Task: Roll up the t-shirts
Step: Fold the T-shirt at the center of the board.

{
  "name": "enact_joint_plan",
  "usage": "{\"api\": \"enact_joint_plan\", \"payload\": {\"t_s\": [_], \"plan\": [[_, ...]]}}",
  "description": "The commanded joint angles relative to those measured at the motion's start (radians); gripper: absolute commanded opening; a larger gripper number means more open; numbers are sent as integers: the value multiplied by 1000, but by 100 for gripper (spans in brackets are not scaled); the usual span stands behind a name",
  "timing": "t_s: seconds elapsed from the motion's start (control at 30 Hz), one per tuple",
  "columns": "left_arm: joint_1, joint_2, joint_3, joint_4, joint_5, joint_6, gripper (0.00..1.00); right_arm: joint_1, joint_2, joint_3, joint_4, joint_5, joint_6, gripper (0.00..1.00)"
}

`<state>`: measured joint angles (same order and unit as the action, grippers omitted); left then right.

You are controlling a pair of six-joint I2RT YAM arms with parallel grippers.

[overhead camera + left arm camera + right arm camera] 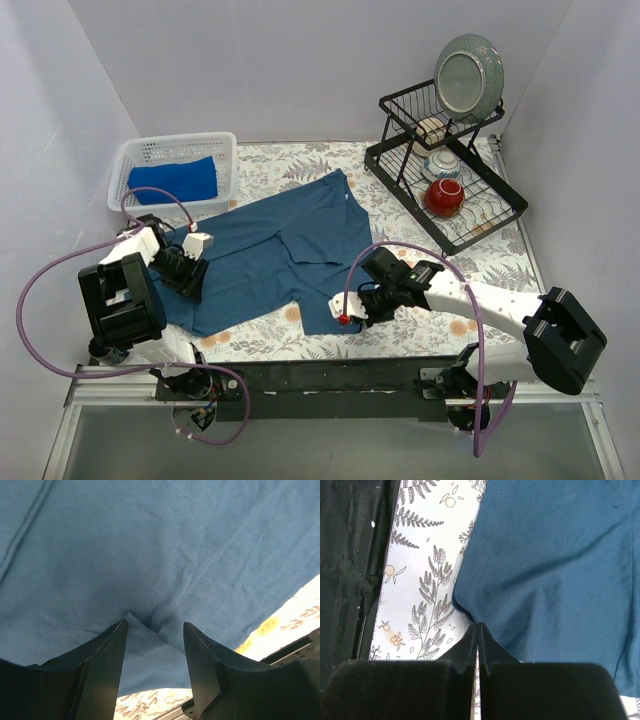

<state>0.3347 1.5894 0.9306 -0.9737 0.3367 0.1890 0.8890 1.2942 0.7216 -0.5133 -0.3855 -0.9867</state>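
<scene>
Top view first: the large dusky dark-blue short-sleeved tee [285, 245] lies rumpled across the fern-printed tablecloth [290, 165], its left edge hidden under the left gripper [185, 268]. The brighter royal-blue tee [175, 180] sits bundled in the white plastic mesh basket [130, 160], far left. The right gripper [350, 312] is at the dark tee's near right corner.

Left wrist now: the left gripper [155, 635] has its fingers spread, and a small unclamped ridge of cloth rises between them. Fabric fills most of the frame, with sleeves and collar cut off.

Right wrist: the right gripper [478, 627] has its fingers pressed flat together at the tee's hem. They hide whether any cloth is nipped.
</scene>
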Motion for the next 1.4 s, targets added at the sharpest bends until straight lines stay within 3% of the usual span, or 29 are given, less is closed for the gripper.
{"api": "enact_joint_plan", "payload": {"t_s": [0.0,0.4,0.77,0.87,1.07,1.17,1.37], "plan": [[-8,-62,-19,82,-53,-13,48,-9,10,12,16,-35,-1,1],[-6,-46,-18,128,-85,-23,38,-9,28,16,36,-35,3,1],[-6,-62,-45,53,-25,15,36,-9,45,13,55,-29,3,1],[-6,-72,-62,72,-31,10,32,-10,45,12,58,-23,0,1],[-8,-75,-13,82,-24,-19,9,-9,47,27,49,-12,-1,1],[-5,-81,45,50,-15,-46,3,-12,37,50,20,31,6,1],[36,-166,94,-37,31,-89,3,-48,31,111,-50,94,72,1]]}}
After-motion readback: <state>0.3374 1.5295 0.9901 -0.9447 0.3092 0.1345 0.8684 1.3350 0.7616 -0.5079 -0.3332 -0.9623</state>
